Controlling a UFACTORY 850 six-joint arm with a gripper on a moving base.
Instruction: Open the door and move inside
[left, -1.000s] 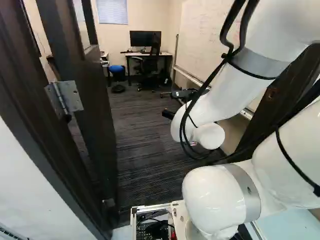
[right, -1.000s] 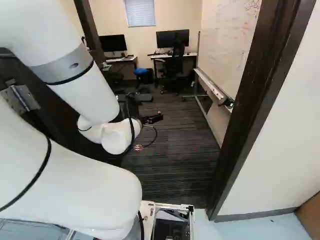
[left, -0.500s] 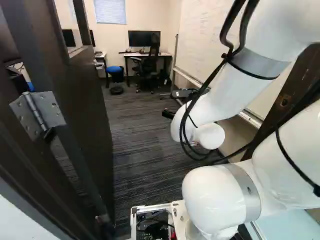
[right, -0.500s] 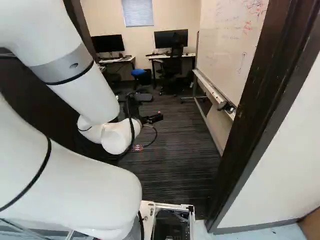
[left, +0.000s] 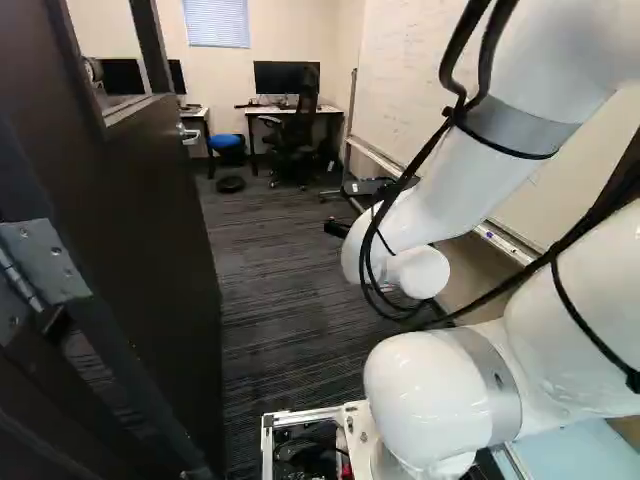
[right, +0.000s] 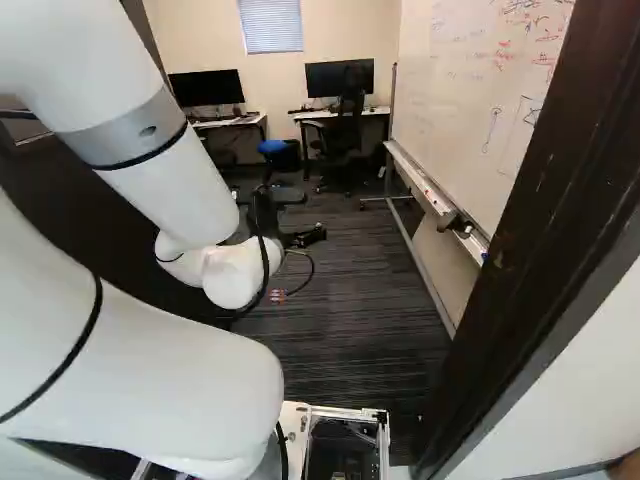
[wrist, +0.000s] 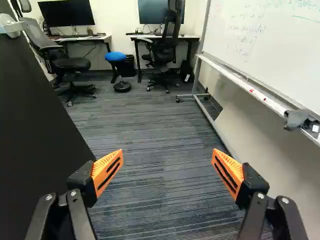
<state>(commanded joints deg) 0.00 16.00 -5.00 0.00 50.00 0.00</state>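
My gripper (right: 305, 237) reaches into the room in the right base view, ahead of the white arm. In the wrist view the gripper (wrist: 167, 170) stands open, its orange pads wide apart with only carpet behind them. The dark door (left: 150, 200) is swung inward at the left of the left base view, its silver handle (left: 188, 133) on the far part and a metal hinge (left: 45, 262) close by. The gripper does not touch the door. At the right of the right base view stands the dark door frame (right: 520, 250).
A whiteboard (right: 480, 100) on a wheeled stand runs along the right wall, its tray (wrist: 260, 95) jutting out. Desks with monitors, office chairs (wrist: 162, 50) and a blue stool (wrist: 116, 57) stand at the far wall. Dark striped carpet (left: 280, 300) covers the floor between.
The base has moved forward into the doorway; hinge and door frame have shifted nearer and outward in the base views. The arm holds the same pose against its lowest joint.
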